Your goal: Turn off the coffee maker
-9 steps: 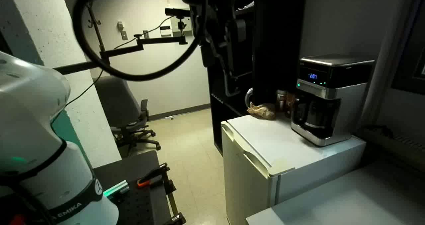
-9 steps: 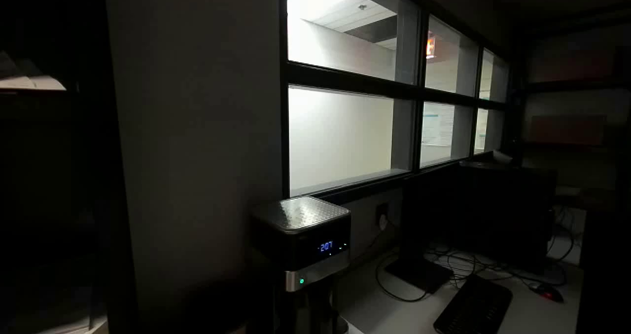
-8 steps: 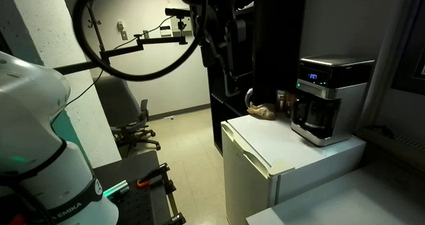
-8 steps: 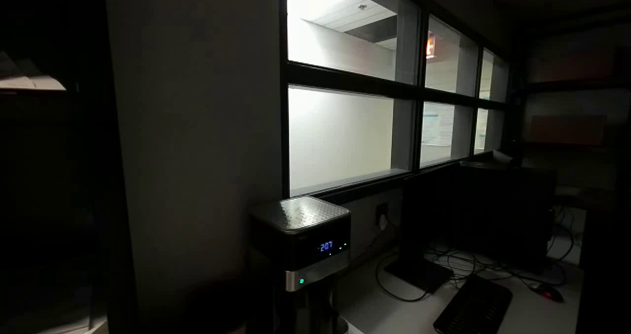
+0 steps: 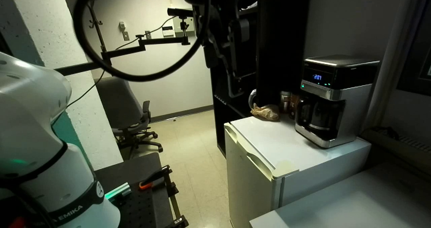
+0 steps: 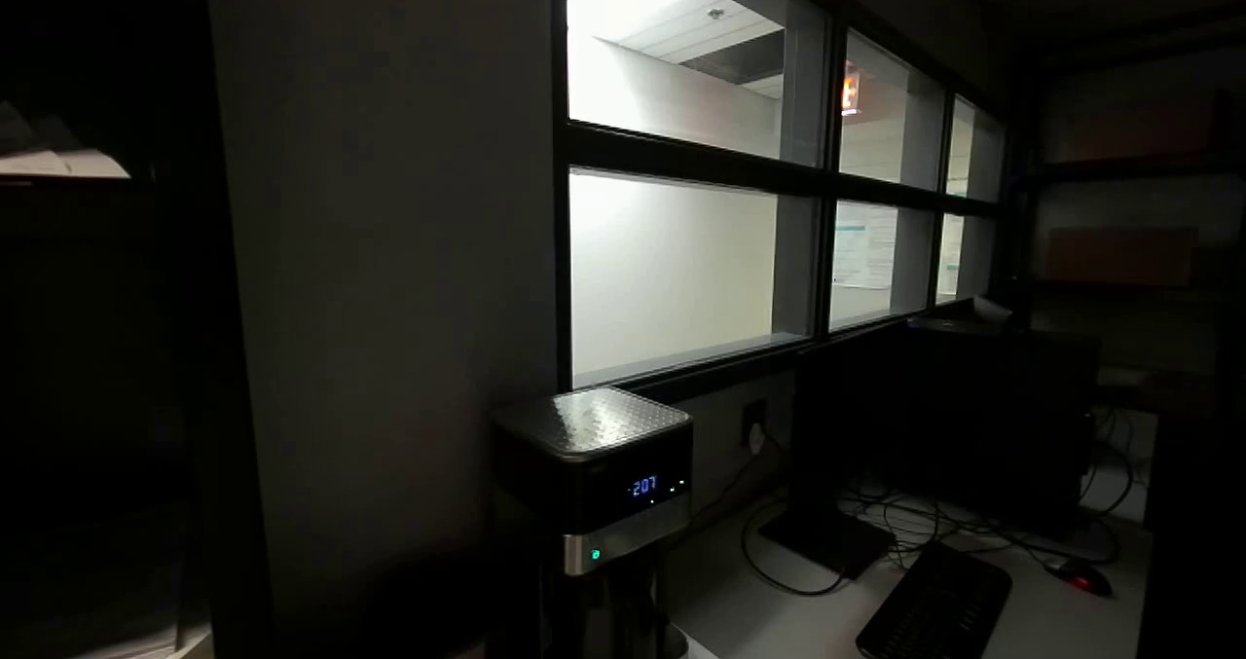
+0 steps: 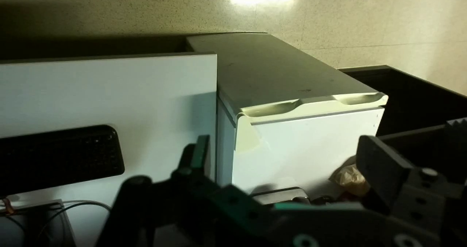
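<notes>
The coffee maker (image 5: 357, 113) is silver and black and stands upright on a white fridge-like cabinet. It also shows in an exterior view (image 6: 613, 421). Its bluish display (image 5: 317, 77) is lit and reads 2:07. A round button (image 5: 302, 86) at its front edge glows green, also seen in an exterior view (image 6: 596, 554). A dark carafe (image 5: 323, 115) sits below. In the wrist view only part of the coffee maker's base (image 7: 281, 195) shows behind the gripper. My gripper (image 7: 286, 148) is open and empty, its fingers wide apart. It hangs above the cabinet, apart from the coffee maker.
The white cabinet (image 5: 254, 181) adjoins a white desk (image 5: 336, 201) with a keyboard (image 6: 939, 601) and monitor (image 6: 944, 425). A crumpled brown bag (image 5: 266, 112) and jars (image 5: 285, 101) stand beside the coffee maker. A tall black shelf (image 5: 281, 36) rises behind. A window (image 6: 672, 279) is above.
</notes>
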